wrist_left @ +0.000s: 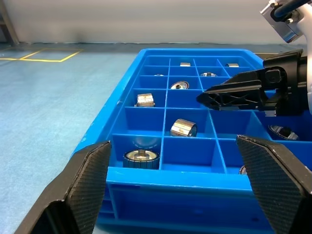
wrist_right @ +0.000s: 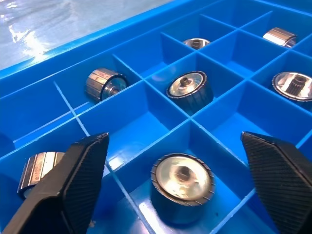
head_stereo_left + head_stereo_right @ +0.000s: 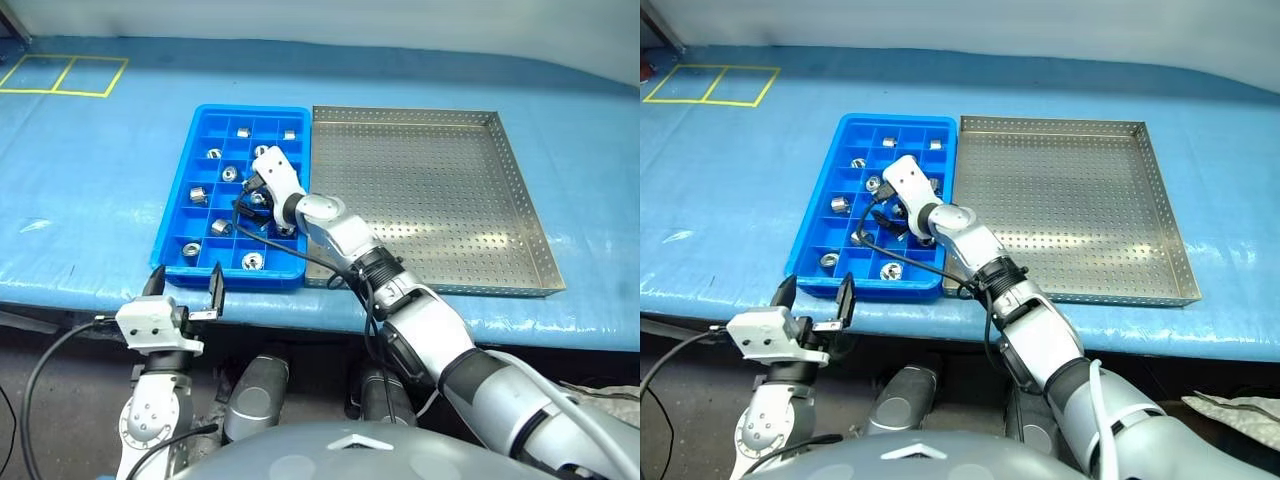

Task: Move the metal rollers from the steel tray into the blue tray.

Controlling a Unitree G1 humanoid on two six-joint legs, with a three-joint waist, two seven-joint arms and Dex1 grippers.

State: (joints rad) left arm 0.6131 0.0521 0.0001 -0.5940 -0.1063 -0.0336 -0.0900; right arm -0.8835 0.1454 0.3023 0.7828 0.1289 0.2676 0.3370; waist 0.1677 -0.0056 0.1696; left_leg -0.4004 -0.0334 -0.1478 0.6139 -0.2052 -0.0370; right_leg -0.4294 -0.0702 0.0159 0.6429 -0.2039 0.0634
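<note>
Nearest, the left gripper (image 3: pixel 187 287) waits spread before the blue tray (image 3: pixel 172 221), while the right gripper (image 2: pixel 185 185) hangs released over metal rollers (image 2: pixel 182 178) beside the steel tray (image 3: pixel 520 190).

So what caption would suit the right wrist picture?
Open right gripper poised over a metal roller lying in a blue tray compartment.

You get bright, even overhead light and sharp head views. Glare streaks the blue table cover (image 2: pixel 44 29) at upper left of the right wrist view, and the metal rollers (image 2: pixel 183 178) shine; far compartments soften slightly.
</note>
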